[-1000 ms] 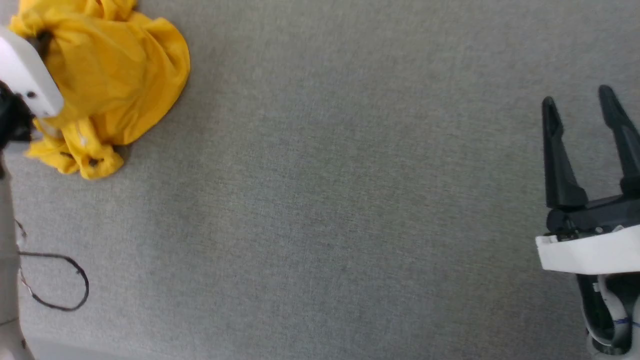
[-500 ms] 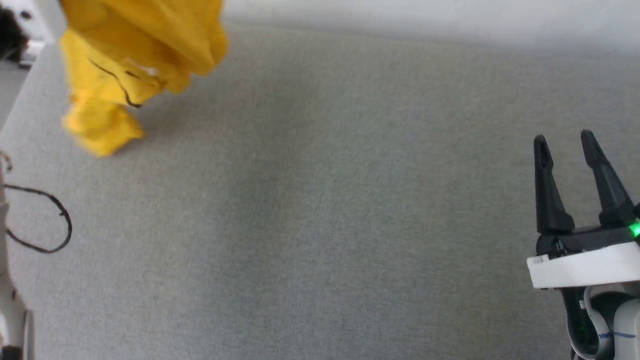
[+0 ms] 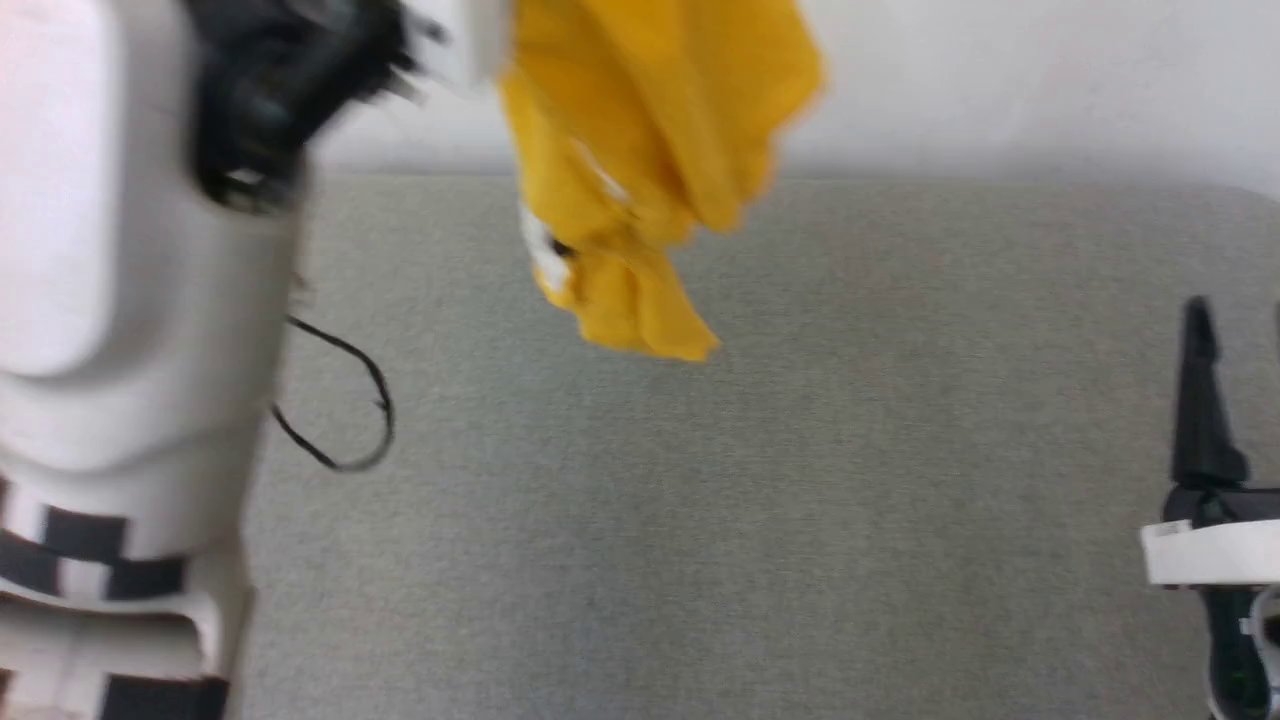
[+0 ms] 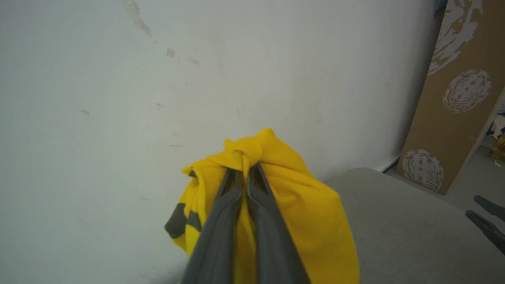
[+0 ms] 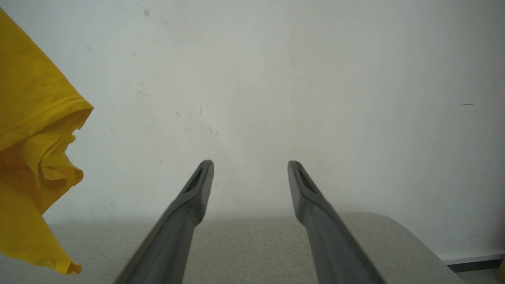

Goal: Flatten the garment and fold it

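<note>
The garment (image 3: 640,170), a bright-yellow crumpled bundle with a bit of white and black print, hangs in the air over the far part of the grey table (image 3: 720,560). In the left wrist view my left gripper (image 4: 246,169) is shut on a bunched fold at the top of the garment (image 4: 307,213), which droops around both fingers. The garment's hem (image 5: 35,157) also hangs at the left of the right wrist view. My right gripper (image 5: 250,165) stands open with nothing in it, low at the right edge of the head view (image 3: 1235,330), apart from the cloth.
My left arm's white casing (image 3: 130,350) blocks the left of the head view. A black cable loop (image 3: 345,420) lies on the table beside it. A white wall (image 5: 315,79) rises behind the table's far edge. A brown patterned board (image 4: 461,98) leans against it.
The head camera has shifted. The garment, which lay crumpled on the table, has been lifted clear and now hangs from my left gripper. My right gripper has stayed open.
</note>
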Controlling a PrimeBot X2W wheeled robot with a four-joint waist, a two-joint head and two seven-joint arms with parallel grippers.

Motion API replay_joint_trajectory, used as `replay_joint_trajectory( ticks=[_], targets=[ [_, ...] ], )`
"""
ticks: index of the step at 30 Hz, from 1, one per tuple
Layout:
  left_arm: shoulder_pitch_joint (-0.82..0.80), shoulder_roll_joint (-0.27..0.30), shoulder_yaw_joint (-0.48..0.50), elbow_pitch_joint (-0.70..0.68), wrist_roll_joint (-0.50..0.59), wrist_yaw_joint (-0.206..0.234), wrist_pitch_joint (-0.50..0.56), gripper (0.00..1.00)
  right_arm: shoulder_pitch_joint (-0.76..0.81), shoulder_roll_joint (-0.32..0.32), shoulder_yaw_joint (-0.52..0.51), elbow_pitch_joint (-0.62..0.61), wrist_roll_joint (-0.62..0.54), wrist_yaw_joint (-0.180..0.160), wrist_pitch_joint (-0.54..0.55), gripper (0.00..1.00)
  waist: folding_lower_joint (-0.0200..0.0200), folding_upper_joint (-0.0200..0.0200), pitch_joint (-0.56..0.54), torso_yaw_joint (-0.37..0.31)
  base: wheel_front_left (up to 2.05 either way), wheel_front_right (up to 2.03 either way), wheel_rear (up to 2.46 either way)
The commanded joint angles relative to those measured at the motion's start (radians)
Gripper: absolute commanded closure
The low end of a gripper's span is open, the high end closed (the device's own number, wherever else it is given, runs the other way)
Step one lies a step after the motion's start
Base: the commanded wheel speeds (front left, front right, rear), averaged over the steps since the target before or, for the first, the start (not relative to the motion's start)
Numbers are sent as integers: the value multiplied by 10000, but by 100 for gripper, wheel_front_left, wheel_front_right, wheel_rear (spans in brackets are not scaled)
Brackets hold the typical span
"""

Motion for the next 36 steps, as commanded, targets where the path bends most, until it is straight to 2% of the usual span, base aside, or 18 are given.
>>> replay_joint_trajectory(
  ticks=[1,5,10,14,16,19,24,25,26,27,34,36],
  targets=[
    [259,-182,-210,-116,-2,-58,-31,100,52,29,-161,-37,82,-19,-51,0,2,-2,-170,-405,0,0,0],
    [1182,-897,-968,-379,221,143,-475,100,-3,29,-537,-131,50,-19,-33,0,2,-2,-32,-603,0,0,0],
    [2868,-1544,-2187,-330,1549,705,-2353,100,-2,29,-700,-142,203,-19,-84,0,2,-2,233,-797,0,0,0],
    [4324,-1881,-3042,751,2220,1364,-3856,100,-17,29,-529,-137,305,-19,-106,0,2,-2,441,-910,0,0,0],
    [5000,-2031,-3216,1513,2057,1734,-4455,100,-36,29,-475,-123,358,-19,-129,0,2,-2,531,-945,0,0,0],
    [5617,-2139,-3571,2590,1645,1979,-4926,100,-79,29,-371,-116,430,-19,-129,0,2,-2,708,-961,0,0,0],
    [5783,-2173,-4186,3621,842,2181,-5263,100,-133,29,-299,-85,447,-19,-92,0,2,-2,862,-889,0,0,0],
    [5719,-2174,-4281,3671,667,2234,-5378,80,-142,29,-308,-81,450,-19,-84,0,2,-2,885,-853,0,0,0],
    [5633,-2175,-4339,3667,466,2289,-5528,18,-148,29,-333,-77,456,-19,-85,0,2,-2,894,-804,0,0,0],
    [5517,-2176,-4365,3625,286,2372,-5722,0,-145,29,-360,-68,459,-19,-82,0,2,-2,882,-748,0,0,0],
    [4906,-2147,-3926,2776,-211,2748,-7007,0,-72,30,-322,-37,481,-19,24,0,2,-2,663,-512,0,0,0],
    [4928,-1851,-3524,2143,-145,2948,-7509,0,-16,30,-286,-38,501,-19,65,0,2,-2,580,-463,0,0,0]
  ],
)
